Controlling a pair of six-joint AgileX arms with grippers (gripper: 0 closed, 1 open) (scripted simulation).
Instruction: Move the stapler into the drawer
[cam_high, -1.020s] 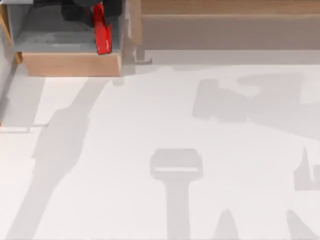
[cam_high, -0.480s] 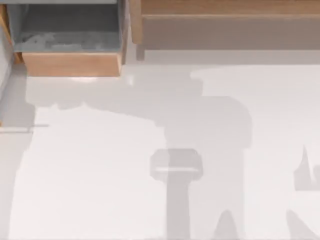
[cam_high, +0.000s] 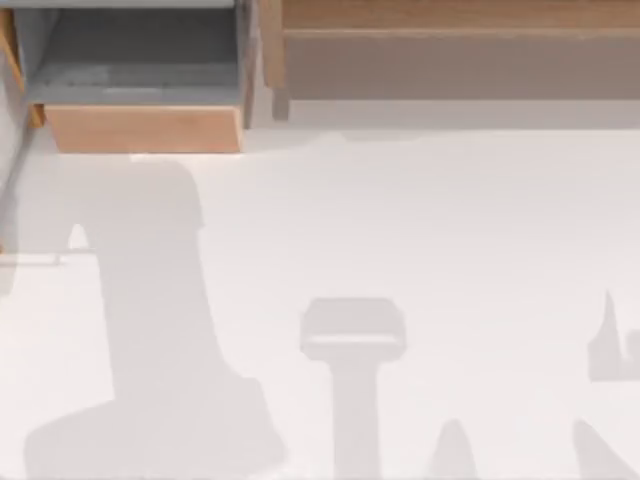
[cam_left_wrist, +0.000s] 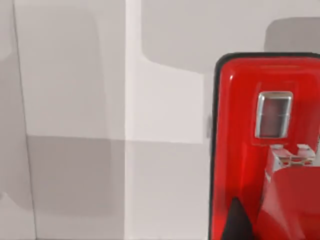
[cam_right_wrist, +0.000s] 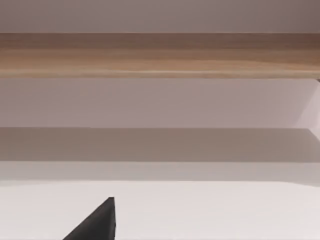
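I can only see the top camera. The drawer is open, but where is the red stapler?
Observer: The left wrist view has the stapler very close up, glossy red with a small metal plate on it.
Operator: Is it in the drawer?
Observer: I can't tell. Behind it are pale grey panels meeting at seams, and a dark left-arm fingertip overlaps its near end.
Operator: What does the other arm see?
Observer: The right wrist view faces the long brown cabinet front, with one dark right-arm fingertip poking in over the white table.
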